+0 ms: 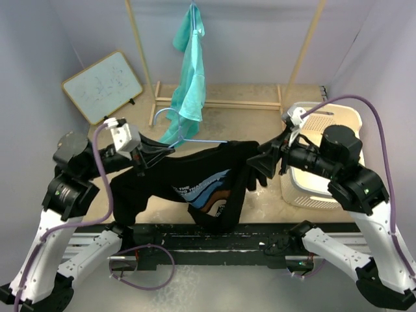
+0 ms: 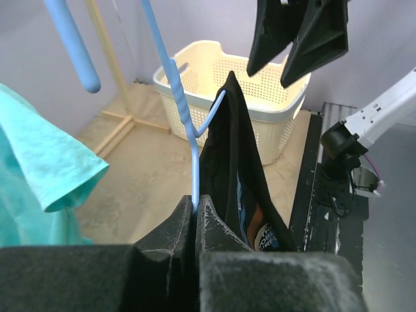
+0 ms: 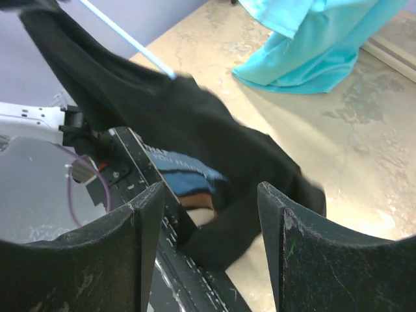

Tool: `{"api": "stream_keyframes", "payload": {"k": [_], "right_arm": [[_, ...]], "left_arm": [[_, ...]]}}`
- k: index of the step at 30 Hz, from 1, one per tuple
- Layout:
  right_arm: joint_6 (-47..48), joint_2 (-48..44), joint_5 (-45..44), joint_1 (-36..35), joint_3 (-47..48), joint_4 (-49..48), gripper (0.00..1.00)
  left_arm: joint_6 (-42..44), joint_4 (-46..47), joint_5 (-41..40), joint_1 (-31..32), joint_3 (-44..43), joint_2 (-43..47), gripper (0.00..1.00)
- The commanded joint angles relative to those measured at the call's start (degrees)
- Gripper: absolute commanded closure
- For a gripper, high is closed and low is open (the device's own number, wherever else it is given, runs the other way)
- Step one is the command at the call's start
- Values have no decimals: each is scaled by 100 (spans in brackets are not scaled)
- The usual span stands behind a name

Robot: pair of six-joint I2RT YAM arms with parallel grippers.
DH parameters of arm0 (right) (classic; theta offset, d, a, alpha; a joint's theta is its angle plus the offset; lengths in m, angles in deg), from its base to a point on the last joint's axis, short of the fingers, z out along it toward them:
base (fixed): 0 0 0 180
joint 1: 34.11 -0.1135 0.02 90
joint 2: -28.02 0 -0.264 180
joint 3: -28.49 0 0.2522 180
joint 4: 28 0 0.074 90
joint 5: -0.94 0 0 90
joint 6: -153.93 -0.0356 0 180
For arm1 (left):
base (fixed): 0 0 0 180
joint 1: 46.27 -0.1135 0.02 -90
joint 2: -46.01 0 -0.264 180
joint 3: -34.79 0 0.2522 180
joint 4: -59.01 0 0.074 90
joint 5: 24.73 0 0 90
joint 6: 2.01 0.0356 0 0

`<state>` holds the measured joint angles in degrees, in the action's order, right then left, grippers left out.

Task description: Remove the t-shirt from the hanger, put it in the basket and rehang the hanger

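T-shirt (image 1: 195, 179) on hanger (image 1: 205, 140) (basket (image 1: 309, 188) right)

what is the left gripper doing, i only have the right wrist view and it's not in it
observer: the left gripper is shut on the blue hanger, pinching its wire between the fingertips.
operator: is the shirt off that hanger
observer: no, the black t-shirt drapes over the hanger arm that points toward your side and sags below it.
operator: what's beside my gripper on the outside
observer: a cream laundry basket sits to the right of the right gripper, partly under that arm.
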<state>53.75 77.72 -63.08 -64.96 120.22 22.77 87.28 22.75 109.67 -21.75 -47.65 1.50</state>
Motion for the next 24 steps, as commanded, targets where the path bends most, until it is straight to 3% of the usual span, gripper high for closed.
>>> {"api": "stream_keyframes", "payload": {"k": [1, 13, 24], "right_arm": [[336, -182, -567, -26, -317, 58, 38], [610, -329, -281, -26, -530, -512, 37], [838, -228, 1108, -26, -722, -525, 41]], "left_arm": [[259, -132, -536, 10, -382, 335, 100], [177, -644, 183, 10, -590, 622, 100], [129, -481, 136, 10, -841, 530, 100]]}}
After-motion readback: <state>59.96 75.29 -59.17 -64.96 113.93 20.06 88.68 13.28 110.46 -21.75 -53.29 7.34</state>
